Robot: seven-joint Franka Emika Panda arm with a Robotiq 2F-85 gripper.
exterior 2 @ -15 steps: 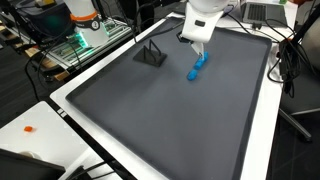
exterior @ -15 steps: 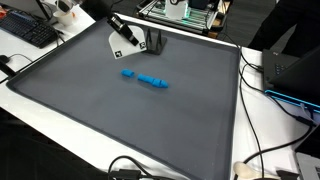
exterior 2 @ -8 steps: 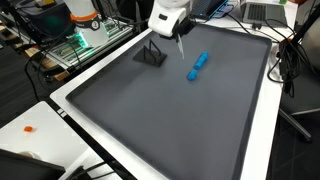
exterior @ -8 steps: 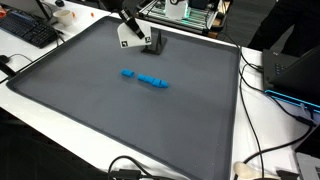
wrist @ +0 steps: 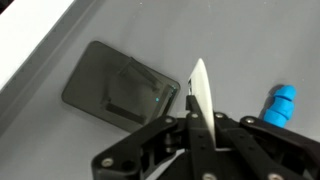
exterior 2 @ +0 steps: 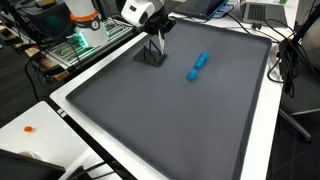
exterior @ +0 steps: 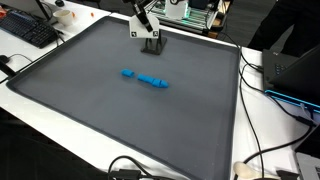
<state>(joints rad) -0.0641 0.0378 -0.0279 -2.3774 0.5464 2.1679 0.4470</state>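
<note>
One gripper (wrist: 192, 124) clamped on thin white strip (wrist: 201, 88), lower end hidden inside jaws; dark holder (wrist: 118, 92) beneath; blue block (wrist: 280, 104) partly cut off.

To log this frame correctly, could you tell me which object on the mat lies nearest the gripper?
The black stand by the edge of the mat: the gripper hangs over it, while the blue piece lies apart, mid-mat.

— Movement since last look?
— Black two-finger gripper (exterior 2: 158, 36) has left the blue plastic block pieces (exterior 2: 198, 65). A second ago it hung near them.
— Where now?
— Well apart from them, above the small black wedge-shaped stand (exterior 2: 150, 55). Half a second ago it was midway. The white wrist swung across with it.
</note>
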